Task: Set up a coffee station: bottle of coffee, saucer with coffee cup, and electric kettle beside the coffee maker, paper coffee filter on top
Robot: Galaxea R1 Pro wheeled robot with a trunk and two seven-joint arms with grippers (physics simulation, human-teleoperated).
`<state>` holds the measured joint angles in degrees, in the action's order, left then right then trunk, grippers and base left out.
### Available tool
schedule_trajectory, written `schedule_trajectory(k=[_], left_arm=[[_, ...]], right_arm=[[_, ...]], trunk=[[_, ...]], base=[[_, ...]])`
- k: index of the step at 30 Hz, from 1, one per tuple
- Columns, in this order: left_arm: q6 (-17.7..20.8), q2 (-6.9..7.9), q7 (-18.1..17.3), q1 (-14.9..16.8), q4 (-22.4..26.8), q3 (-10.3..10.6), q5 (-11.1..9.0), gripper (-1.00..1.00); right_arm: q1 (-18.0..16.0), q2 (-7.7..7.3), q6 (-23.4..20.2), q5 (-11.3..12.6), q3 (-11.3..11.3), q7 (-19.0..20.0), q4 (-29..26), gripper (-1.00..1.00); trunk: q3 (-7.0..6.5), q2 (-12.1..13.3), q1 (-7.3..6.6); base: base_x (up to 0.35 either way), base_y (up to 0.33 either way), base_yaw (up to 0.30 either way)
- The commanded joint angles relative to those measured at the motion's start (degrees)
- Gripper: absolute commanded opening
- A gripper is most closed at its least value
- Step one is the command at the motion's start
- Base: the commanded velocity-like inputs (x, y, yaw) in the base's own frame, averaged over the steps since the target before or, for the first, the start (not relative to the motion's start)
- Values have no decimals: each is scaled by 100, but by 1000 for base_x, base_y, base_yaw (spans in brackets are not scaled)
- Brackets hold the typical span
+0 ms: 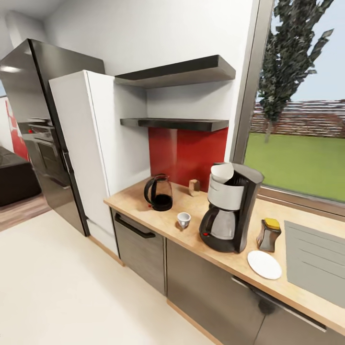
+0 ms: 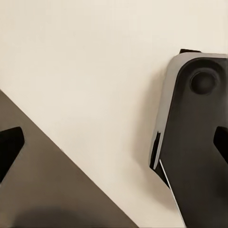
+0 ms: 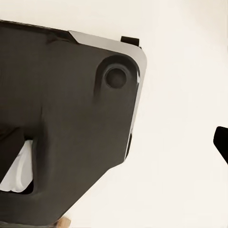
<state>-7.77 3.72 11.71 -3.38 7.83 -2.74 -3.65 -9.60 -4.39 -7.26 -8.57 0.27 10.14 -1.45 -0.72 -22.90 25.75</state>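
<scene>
Kitchen from my head cam: white wall (image 1: pixel 158 28), two dark shelves (image 1: pixel 182 72) upper center, red backsplash (image 1: pixel 191 153) below. Black oven cabinet left, window (image 1: pixel 302 120) with lawn right, cream floor (image 1: pixel 62 287) lower left.

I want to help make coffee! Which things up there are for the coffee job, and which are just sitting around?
For the job: coffee maker, paper filter on top of it, coffee bottle, saucer, cup, kettle.

Just sitting around: small wooden block, oven cabinet, shelves.
</scene>
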Motion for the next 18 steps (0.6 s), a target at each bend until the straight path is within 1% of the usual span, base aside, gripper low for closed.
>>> schedule_trajectory(k=[1, 18], left_arm=[[-14, -2, -11, -5, 8, -24, -39, 100], [-14, -3, -11, -5, 18, -28, -39, 100]], right_arm=[[2, -1, -32, -50, -1, 21, -13, 100], [2, -9, -47, -40, -18, -5, -31, 100]], trunk=[[0, -2, 3], [0, -2, 3]], base=[[150, 311, 0], [156, 319, 0]])
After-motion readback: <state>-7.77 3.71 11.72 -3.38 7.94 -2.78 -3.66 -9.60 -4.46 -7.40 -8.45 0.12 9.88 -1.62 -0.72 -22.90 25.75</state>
